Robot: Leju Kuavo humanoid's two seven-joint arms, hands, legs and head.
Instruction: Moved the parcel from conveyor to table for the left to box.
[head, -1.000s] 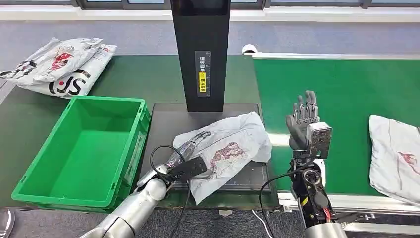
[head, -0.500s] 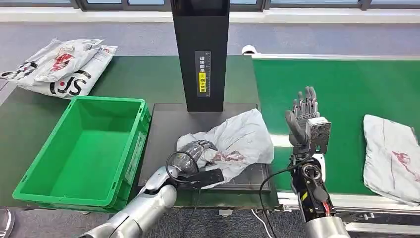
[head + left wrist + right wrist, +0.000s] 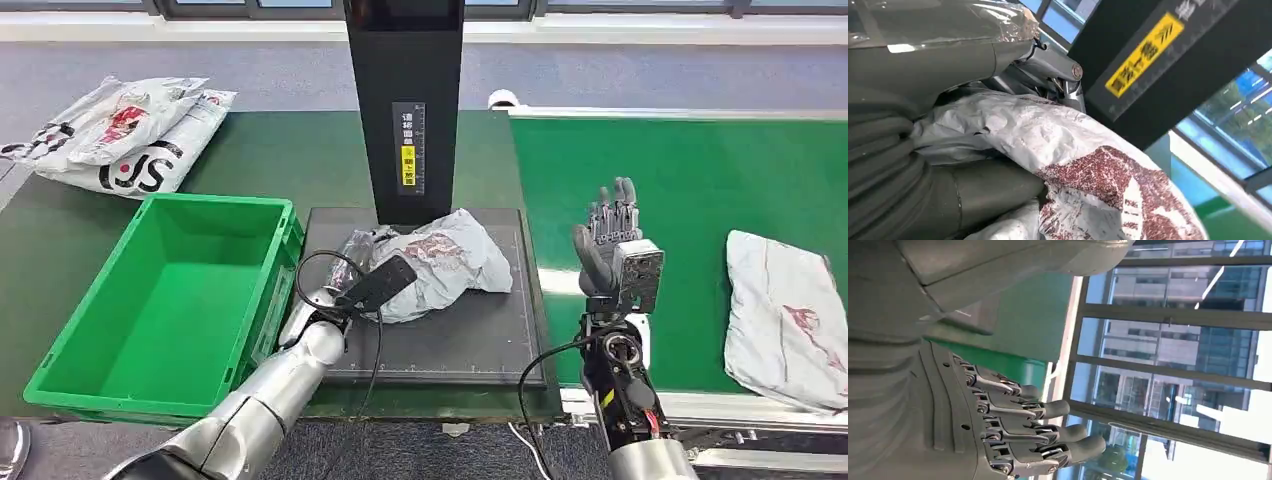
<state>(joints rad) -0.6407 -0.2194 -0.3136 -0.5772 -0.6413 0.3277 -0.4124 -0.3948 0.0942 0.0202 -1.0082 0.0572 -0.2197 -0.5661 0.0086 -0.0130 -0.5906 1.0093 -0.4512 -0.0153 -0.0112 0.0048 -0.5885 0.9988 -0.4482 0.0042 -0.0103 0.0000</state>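
Parcel point(image 3: 440, 262): crumpled grey plastic mailer, red print; lifted above black platform point(image 3: 470, 340).
Left hand point(image 3: 358, 250): fingers clamped on parcel's edge.
Right hand point(image 3: 608, 240): raised, fingers straight, nothing held.

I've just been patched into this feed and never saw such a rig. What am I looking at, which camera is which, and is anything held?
This is a two-armed humanoid robot. The wide picture is its head camera looking down; the two close-ups come from cameras at its wrists. Its left hand grips a crumpled grey parcel above the black platform beside a green box. Its right hand is raised, fingers straight, holding nothing. Another parcel lies on the green conveyor, and more bags sit on the table beyond the box.
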